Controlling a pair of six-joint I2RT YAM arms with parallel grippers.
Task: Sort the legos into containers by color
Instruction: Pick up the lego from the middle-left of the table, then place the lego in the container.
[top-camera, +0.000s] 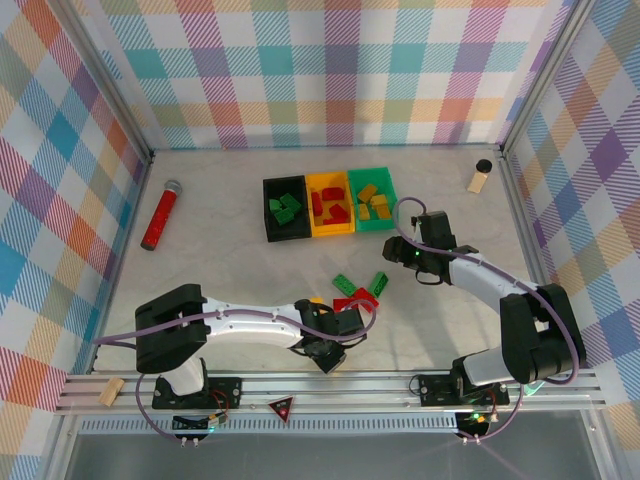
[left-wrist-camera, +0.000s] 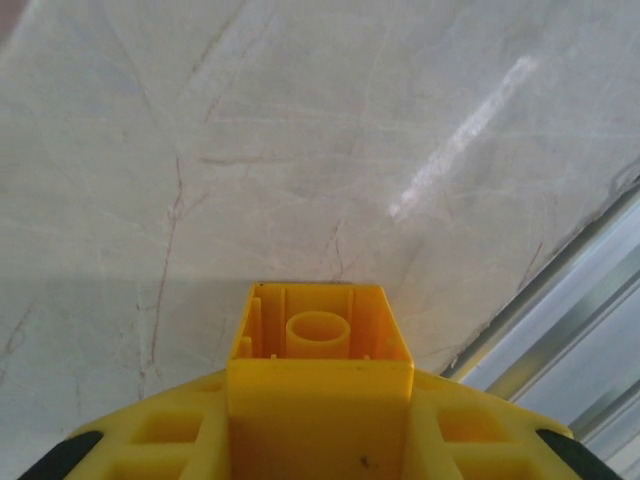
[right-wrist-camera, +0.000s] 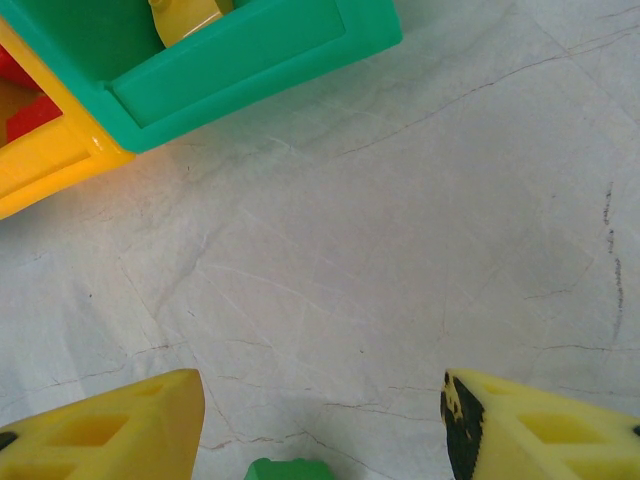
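Legos (top-camera: 356, 292) are heaped between the grippers in the top view — the green bin (top-camera: 373, 200) lies beyond, nearer the right gripper (top-camera: 400, 256). At the left wrist a yellow brick (left-wrist-camera: 320, 345) is clamped in the left gripper (left-wrist-camera: 320, 430) — at the right wrist, fingers (right-wrist-camera: 110, 430) are spread wide over a green brick (right-wrist-camera: 290, 470).

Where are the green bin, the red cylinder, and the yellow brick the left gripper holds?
green bin (right-wrist-camera: 240, 55): right wrist view, its outer wall.
red cylinder (top-camera: 160, 217): top external view, middle of its body.
yellow brick (left-wrist-camera: 318, 335): left wrist view, its hollow underside.
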